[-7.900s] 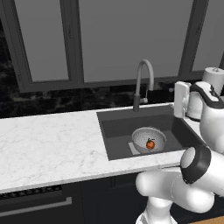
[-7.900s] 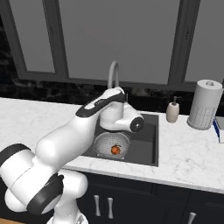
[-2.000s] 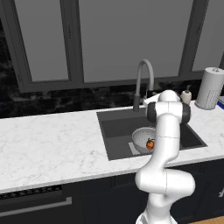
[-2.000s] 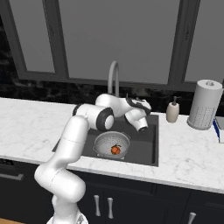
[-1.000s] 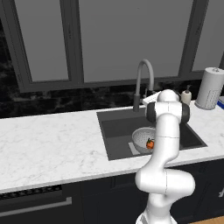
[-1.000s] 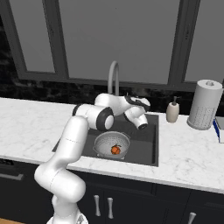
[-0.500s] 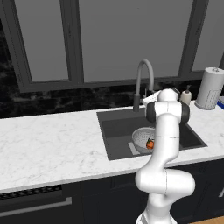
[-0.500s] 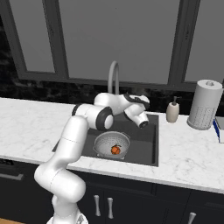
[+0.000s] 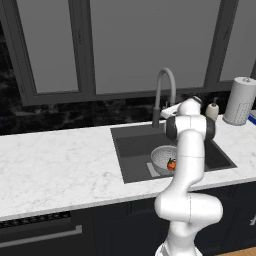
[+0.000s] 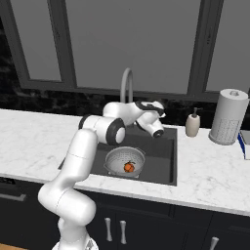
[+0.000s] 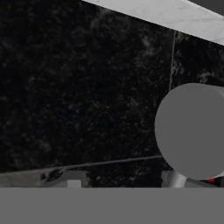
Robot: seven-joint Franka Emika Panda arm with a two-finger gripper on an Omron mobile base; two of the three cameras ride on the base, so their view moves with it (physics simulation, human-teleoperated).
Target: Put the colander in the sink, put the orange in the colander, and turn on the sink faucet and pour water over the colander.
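Observation:
The colander sits in the sink with the orange inside it; they also show as colander and orange in the left base view. The sink faucet arches over the basin's back edge, and no water runs from it. My gripper hovers beside the faucet's lower stem, facing the dark backsplash. In the hand view my gripper has its fingertips apart with nothing between them. A grey round part of the faucet looms just to the right.
A soap-pump bottle and a paper towel roll stand on the counter right of the sink. White marble counter stretches to the left. Dark windows and black backsplash close off the back.
The hand has lifted slightly beside the faucet. Colander and orange have not moved.

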